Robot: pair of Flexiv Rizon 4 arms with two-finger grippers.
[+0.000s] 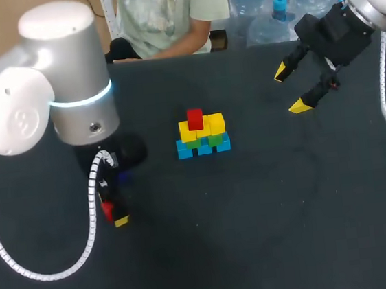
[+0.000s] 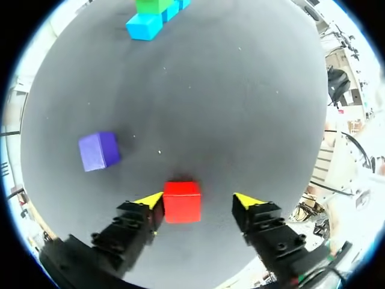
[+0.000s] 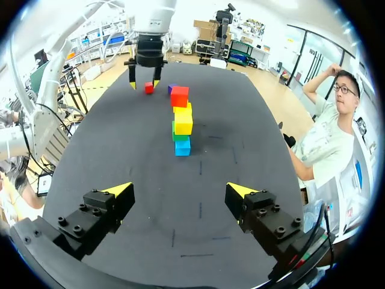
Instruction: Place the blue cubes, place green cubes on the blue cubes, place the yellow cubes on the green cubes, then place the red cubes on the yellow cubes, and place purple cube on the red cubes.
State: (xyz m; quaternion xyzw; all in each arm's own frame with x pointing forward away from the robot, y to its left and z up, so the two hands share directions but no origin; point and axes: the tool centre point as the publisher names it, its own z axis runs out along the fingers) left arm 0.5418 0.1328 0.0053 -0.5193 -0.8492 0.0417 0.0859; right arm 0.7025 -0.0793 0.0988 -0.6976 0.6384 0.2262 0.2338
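At the table's middle stands a stack: a row of blue cubes (image 1: 203, 146), green cubes (image 1: 204, 140) on them, yellow cubes (image 1: 205, 126) above, and one red cube (image 1: 194, 119) on top. My left gripper (image 2: 197, 197) is low over the table at the left, open. A second red cube (image 2: 181, 201) lies between its fingers, close to one tip with a gap to the other. A purple cube (image 2: 99, 150) lies on the table beside this gripper. My right gripper (image 1: 291, 89) hangs open and empty at the far right, well away from the stack (image 3: 182, 120).
My left arm's big body (image 1: 62, 82) covers the table's left part in the head view and partly hides the purple cube there. A person sits behind the far edge without reaching over the table.
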